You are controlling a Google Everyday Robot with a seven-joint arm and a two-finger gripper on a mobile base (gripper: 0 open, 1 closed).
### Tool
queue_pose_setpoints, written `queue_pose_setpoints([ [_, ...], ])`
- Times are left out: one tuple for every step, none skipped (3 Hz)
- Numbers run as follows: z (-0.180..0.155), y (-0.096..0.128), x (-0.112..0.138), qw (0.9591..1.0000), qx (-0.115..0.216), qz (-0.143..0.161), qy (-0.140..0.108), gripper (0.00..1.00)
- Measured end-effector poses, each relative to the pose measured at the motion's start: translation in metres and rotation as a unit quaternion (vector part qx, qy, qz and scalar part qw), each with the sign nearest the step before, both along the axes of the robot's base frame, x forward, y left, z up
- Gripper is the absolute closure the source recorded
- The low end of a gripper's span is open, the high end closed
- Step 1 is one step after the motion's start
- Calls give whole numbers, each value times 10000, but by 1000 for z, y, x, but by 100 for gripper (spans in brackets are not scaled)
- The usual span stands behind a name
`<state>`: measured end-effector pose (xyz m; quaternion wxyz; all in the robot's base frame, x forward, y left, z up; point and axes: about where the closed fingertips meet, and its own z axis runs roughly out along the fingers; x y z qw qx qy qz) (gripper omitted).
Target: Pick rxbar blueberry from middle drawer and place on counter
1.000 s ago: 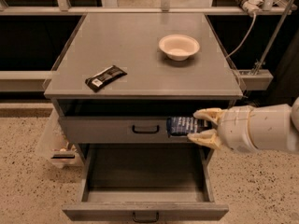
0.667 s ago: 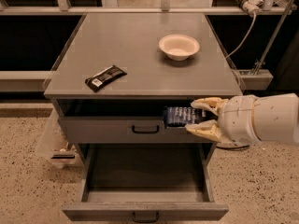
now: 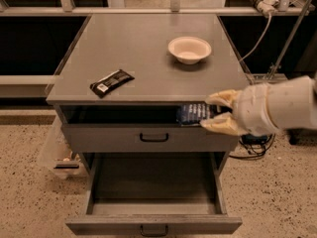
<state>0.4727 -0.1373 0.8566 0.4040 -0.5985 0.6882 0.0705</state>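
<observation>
The gripper (image 3: pixel 211 114) hangs at the cabinet's front right, level with the dark gap under the counter (image 3: pixel 148 43). Its two pale fingers (image 3: pixel 222 97) pinch the rxbar blueberry (image 3: pixel 191 114) by its right end, one finger above and one below. The bar juts left from the fingertips, just beneath the counter's front edge and above the closed drawer front (image 3: pixel 114 139). The middle drawer (image 3: pixel 153 225) stands pulled open below. A black-wrapped bar (image 3: pixel 112 82) and a bowl (image 3: pixel 189 49) rest on the counter.
</observation>
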Motion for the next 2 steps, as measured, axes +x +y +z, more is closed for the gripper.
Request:
queue_pose_setpoints([
  [28,-2,48,9991,-362,225,20,100],
  [54,7,92,9972,-567,479,20,100],
])
